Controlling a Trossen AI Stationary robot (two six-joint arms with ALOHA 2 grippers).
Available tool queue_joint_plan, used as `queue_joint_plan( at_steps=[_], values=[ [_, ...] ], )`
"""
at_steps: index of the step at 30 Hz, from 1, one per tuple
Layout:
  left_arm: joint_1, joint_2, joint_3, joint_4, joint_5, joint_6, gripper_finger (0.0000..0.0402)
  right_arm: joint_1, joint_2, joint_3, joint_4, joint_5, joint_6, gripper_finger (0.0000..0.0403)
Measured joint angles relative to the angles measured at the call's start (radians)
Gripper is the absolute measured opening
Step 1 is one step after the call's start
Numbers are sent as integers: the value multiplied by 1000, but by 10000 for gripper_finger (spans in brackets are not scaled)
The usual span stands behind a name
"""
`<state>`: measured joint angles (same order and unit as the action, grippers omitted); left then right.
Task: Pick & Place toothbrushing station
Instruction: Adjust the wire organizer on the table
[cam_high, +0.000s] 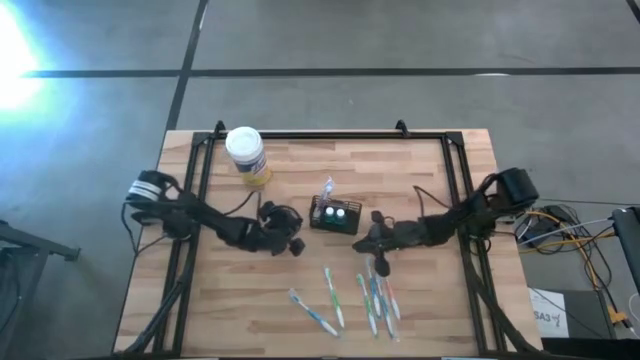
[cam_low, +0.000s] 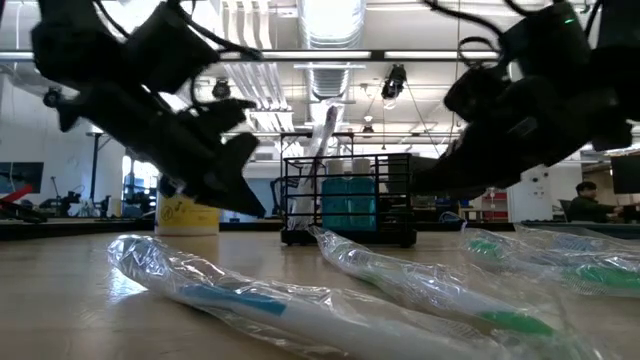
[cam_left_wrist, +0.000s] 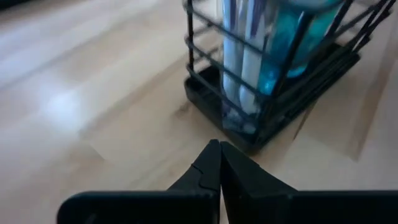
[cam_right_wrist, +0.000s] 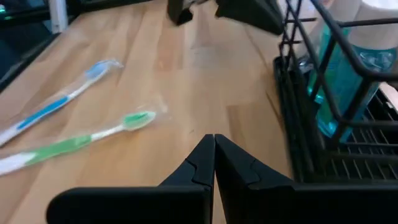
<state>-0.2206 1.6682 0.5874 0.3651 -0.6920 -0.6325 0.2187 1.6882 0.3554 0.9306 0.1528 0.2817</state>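
Note:
The toothbrushing station (cam_high: 334, 215) is a small black wire holder standing on its base in the middle of the table, with blue bottles and a wrapped toothbrush in it; it also shows in the low view (cam_low: 350, 200), the left wrist view (cam_left_wrist: 273, 68) and the right wrist view (cam_right_wrist: 336, 99). My left gripper (cam_high: 296, 243) is shut and empty, just left of the holder and a little nearer. My right gripper (cam_high: 376, 256) is shut and empty, just right of it and nearer.
Several wrapped toothbrushes (cam_high: 350, 295) lie flat on the near part of the table, below both grippers. A white-lidded yellowish jar (cam_high: 246, 155) stands at the far left. A black frame (cam_high: 320, 135) runs along the table's far and side edges.

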Motion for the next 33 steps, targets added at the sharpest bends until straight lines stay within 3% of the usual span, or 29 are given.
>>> queue_joint_plan(
  at_steps=[6, 16, 33],
  values=[
    [23, 82, 61, -15, 78, 3, 4, -14, 68, 62, -48, 20, 7, 8],
    [23, 139, 148, -71, 136, 39, 3, -26, 49, 63, -170, 243, 61, 8],
    [23, 136, 163, -75, 159, 55, 5, -42, 12, 57, -266, 299, 112, 8]
  ],
)
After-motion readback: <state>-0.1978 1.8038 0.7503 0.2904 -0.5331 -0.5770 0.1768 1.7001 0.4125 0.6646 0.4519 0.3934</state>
